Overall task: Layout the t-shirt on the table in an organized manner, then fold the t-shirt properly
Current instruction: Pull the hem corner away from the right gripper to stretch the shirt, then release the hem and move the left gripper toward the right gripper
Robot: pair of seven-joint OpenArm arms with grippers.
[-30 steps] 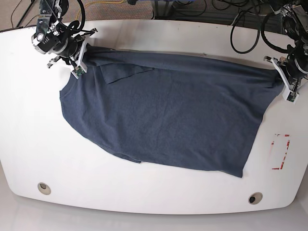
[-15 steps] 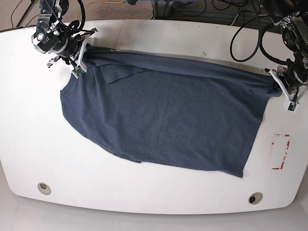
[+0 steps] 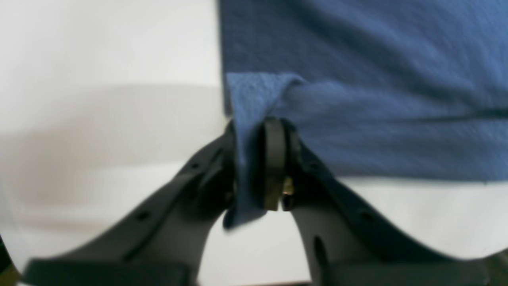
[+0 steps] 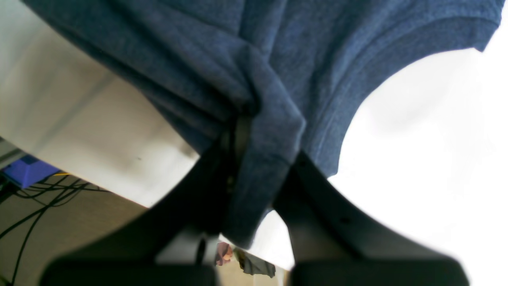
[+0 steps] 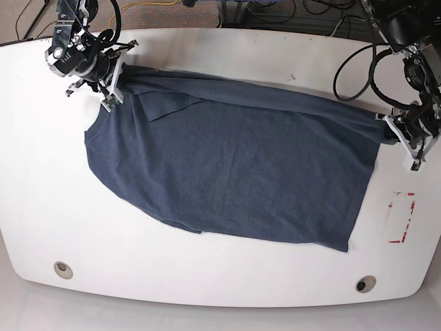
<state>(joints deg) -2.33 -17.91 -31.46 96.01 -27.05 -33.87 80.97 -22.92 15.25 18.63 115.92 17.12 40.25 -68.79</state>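
A dark blue t-shirt [image 5: 234, 165] lies spread across the white table [image 5: 207, 276], with one sleeve folded over near the far left. In the base view my right gripper [image 5: 112, 86] sits at the shirt's far-left corner. Its wrist view shows the right gripper [image 4: 258, 159] shut on a bunched fold of the t-shirt [image 4: 198, 59]. My left gripper [image 5: 405, 134] is at the shirt's far-right corner. Close up, the left gripper [image 3: 254, 159] has a strip of the t-shirt [image 3: 357, 119] pinched between its fingers, well above the tabletop.
Two round grommet holes [image 5: 63, 269] [image 5: 365, 283] sit near the table's front edge. A red-outlined rectangle mark [image 5: 403, 217] lies to the right of the shirt. Cables [image 5: 275, 10] run beyond the far edge.
My left gripper has shifted slightly inward and down at the shirt's right corner, and its arm has changed pose. The right gripper has stayed put.
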